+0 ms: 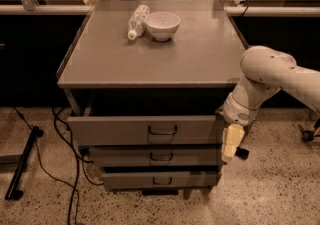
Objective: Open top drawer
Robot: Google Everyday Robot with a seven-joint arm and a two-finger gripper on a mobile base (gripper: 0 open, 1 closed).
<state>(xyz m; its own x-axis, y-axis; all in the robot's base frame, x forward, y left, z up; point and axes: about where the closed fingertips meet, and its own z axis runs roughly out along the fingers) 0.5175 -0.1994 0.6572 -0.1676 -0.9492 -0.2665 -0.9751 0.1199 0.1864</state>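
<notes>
Top drawer (115, 130): uppermost of three grey fronts under the counter (200, 54). Front stands fwd of the counter edge, w/ a dark gap above it.
Handle (162, 130): dark loop at centre of front, well apart from the tool.
Tool (231, 141): cream, hangs down just beside the drawer's right end. I cannot tell whether it is spread or pressed together.
Arm (265, 76): comes in from the right, bend near the counter's right-front corner.
Open room: speckled floor (270, 194) in front and to the right. Left side has cables (62, 141) and a black stand leg (22, 164).
Counter top: bowl (162, 25) just beside a lying bottle (137, 20), toward the back, well apart from the front edge.
Hidden/cut off: drawer interior in shadow. Arm cut by the right edge. I cannot tell if the tool touches the drawer side.
</notes>
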